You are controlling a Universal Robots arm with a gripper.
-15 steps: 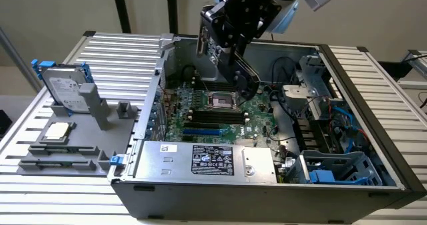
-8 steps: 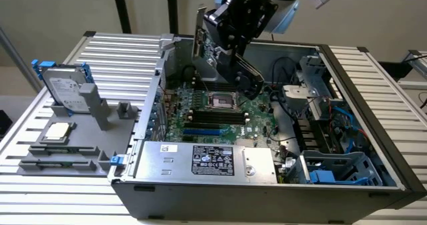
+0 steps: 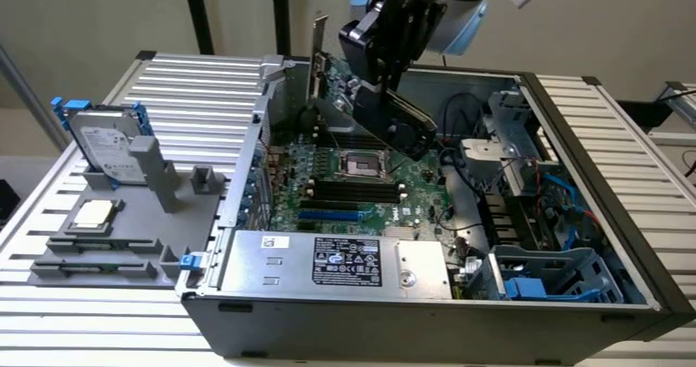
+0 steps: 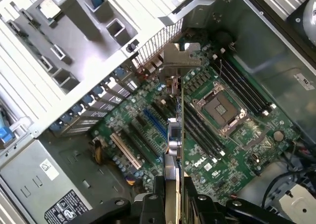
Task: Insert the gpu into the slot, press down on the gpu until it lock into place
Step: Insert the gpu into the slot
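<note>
The tool grips a thin flat black expansion card, the gpu, held on edge in the air above the long narrow bright-blue plastic slot, clear of it. Not seated. Insertion and press-down both remain.

Your gpu is a thin black card with a silver bracket at one end. It hangs tilted in the air over the motherboard, and from the wrist you see it edge-on. The slot, a long, narrow bright-blue strip, lies flat on that board with nothing seated in it.
</note>
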